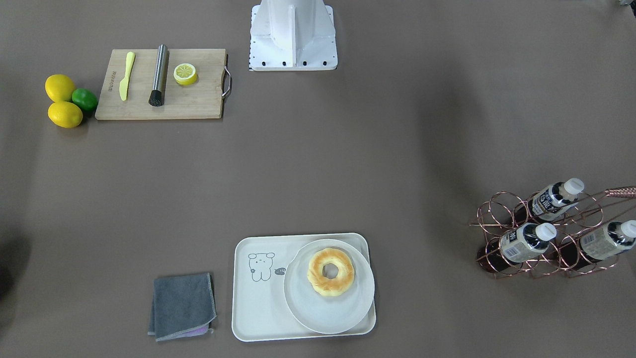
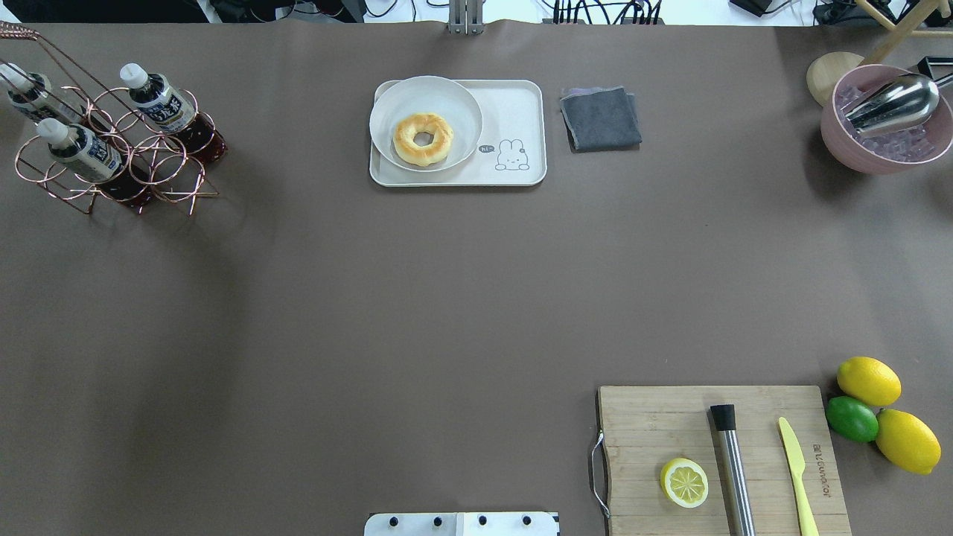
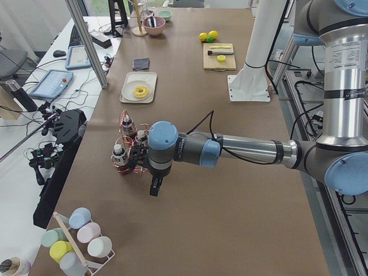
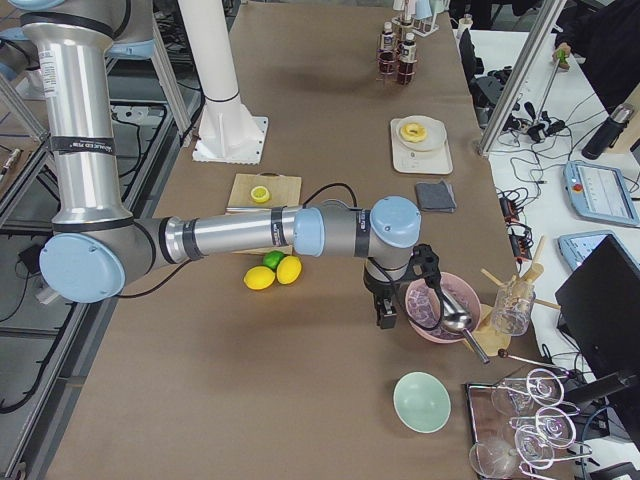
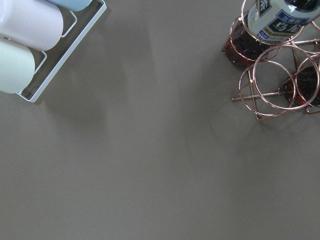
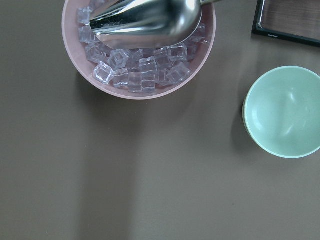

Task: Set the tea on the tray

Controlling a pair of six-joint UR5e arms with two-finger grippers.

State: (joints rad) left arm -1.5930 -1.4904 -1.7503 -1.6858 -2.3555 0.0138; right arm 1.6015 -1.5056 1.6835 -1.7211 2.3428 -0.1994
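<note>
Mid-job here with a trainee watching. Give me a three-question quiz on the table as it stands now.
1. True or false: a tea bottle already stands on the tray.
2. What lies on the plate on the tray? A) doughnut B) lemon slice C) grey cloth
3. How many tea bottles sit in the wire rack?
Key: 1 false; 2 A; 3 three.
</note>
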